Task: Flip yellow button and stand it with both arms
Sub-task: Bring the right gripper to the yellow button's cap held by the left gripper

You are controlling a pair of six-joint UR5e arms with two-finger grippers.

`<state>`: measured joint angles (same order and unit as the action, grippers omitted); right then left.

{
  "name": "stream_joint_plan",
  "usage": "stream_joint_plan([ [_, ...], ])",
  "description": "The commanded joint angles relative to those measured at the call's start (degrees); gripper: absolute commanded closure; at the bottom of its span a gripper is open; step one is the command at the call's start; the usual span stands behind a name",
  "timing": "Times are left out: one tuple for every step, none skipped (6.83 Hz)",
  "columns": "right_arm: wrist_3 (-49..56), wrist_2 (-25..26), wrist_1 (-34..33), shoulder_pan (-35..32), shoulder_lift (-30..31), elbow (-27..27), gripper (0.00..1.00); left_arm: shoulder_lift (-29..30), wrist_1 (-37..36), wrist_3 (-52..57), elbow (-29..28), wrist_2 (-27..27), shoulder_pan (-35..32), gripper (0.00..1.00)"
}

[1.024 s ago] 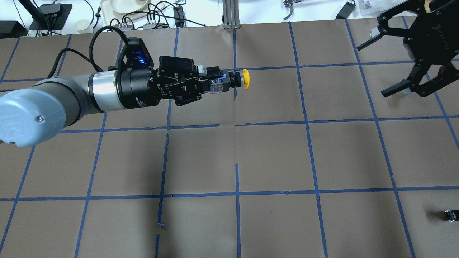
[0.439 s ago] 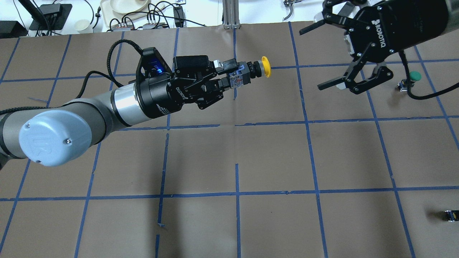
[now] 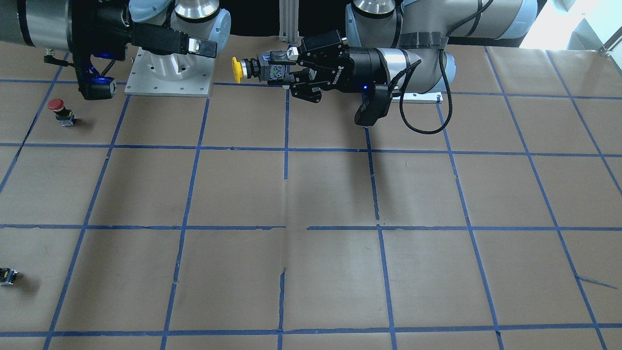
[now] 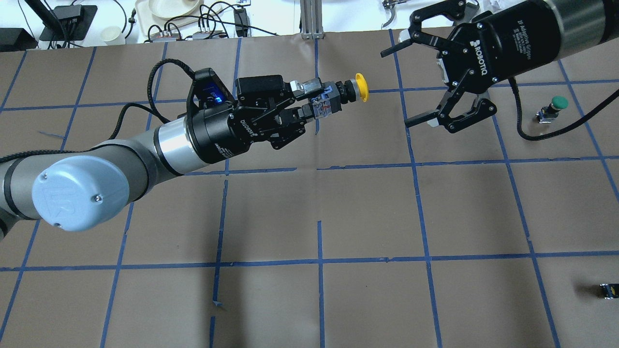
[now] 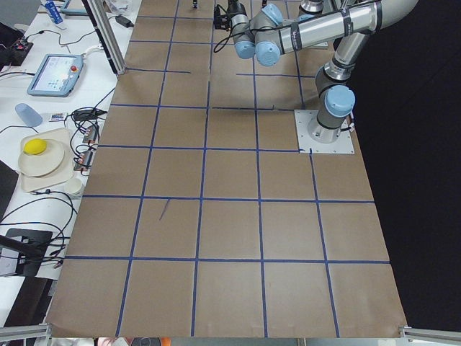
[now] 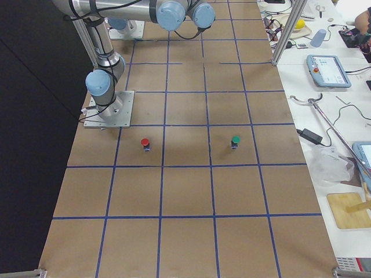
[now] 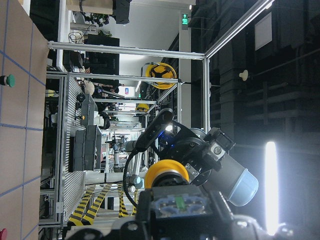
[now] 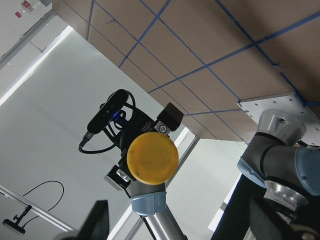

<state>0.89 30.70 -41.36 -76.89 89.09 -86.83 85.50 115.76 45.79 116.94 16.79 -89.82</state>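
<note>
Seen from overhead, the brown gridded table (image 4: 367, 212) fills the view. The left arm (image 4: 121, 159) sweeps in from 8 o'clock, stretched out above it toward 2 o'clock. The right arm (image 4: 570, 19) comes in at the 2 o'clock corner, aimed back toward 8 o'clock. The left gripper (image 4: 312, 99) is clamped on the blocky body of the yellow button (image 4: 344, 93). It holds the button sideways in the air over the table's 12 o'clock side, with the yellow cap pointing to 3 o'clock. Facing it, the right gripper (image 4: 399, 86) has its fingers spread wide apart with nothing between them. It sits near the cap on the 3 o'clock side, not touching, and its wrist camera looks straight at the cap's round face. Out at 3 o'clock a green-capped button (image 4: 556, 107) stands upright on the table. A red-capped button (image 3: 59, 111) stands on the robot's right side, and a small black block (image 4: 608, 290) lies at the 4 o'clock edge.
</note>
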Motion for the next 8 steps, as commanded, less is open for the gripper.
stream_joint_plan([
  [-5.42,-1.85,-7.46,-3.16,-0.15,-0.71,0.01,0.11,-0.01,0.0,0.04,0.18,-0.09,0.8],
  [-10.42,-2.48,-13.78,-5.53,-1.02,-1.06,0.01,0.19,-0.09,0.0,0.04,0.09,-0.09,0.8],
  [-13.35,-2.48,-17.06,-5.9,-1.2,-1.23,0.01,0.28,-0.09,0.0,0.04,0.0,0.0,0.8],
  [-13.29,-1.96,-17.35,-5.91,-1.38,-1.41,0.01,0.63,-0.27,0.0,0.04,0.09,0.0,0.8],
  [-13.29,-1.96,-17.53,-5.91,-1.38,-1.32,0.09,0.29,-0.18,0.0,0.04,0.09,0.0,0.8],
  [-13.29,-1.87,-17.44,-5.91,-1.55,-1.41,0.35,0.46,-0.27,0.0,0.04,0.09,0.0,0.8],
  [-13.29,-1.52,-16.83,-5.91,-1.47,-1.41,0.53,0.46,-0.18,0.0,-0.05,-0.17,0.0,0.8],
  [-13.37,-1.52,-16.57,-5.91,-1.29,-1.41,0.64,0.54,-0.18,0.08,-0.05,-0.35,0.0,0.8],
])
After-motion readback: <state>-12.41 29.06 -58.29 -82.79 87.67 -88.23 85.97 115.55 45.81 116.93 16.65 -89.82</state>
